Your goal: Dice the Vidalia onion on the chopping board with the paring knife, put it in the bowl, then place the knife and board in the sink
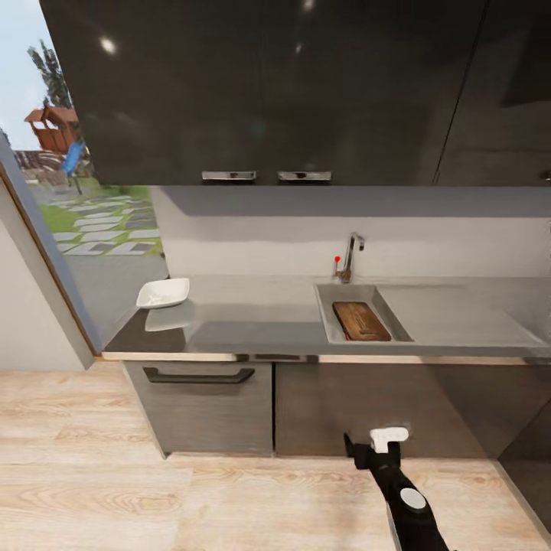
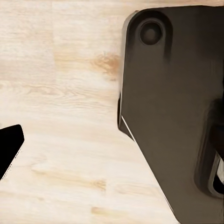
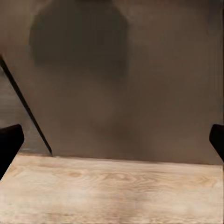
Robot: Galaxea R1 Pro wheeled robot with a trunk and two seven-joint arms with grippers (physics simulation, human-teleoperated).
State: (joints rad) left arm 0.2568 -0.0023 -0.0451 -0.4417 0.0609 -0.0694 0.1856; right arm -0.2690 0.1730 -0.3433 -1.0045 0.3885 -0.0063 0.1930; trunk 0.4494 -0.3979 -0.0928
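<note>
chopping board (image 1: 361, 321) lies in sink (image 1: 360, 321) at 3 o'clock of bowl (image 1: 163, 292) | stiff, flat wood; grip by rim | right pincer (image 3: 112, 140) spread, empty | left pincer: cannot tell

Brown chopping board (image 1: 361, 321) flat in sink (image 1: 329, 317), white bowl (image 1: 163, 293) on countertop (image 1: 252, 317) L end

Open countertop (image 1: 260, 314) between bowl (image 1: 163, 293) and sink (image 1: 329, 321), chopping board (image 1: 360, 321) fills basin
</note>
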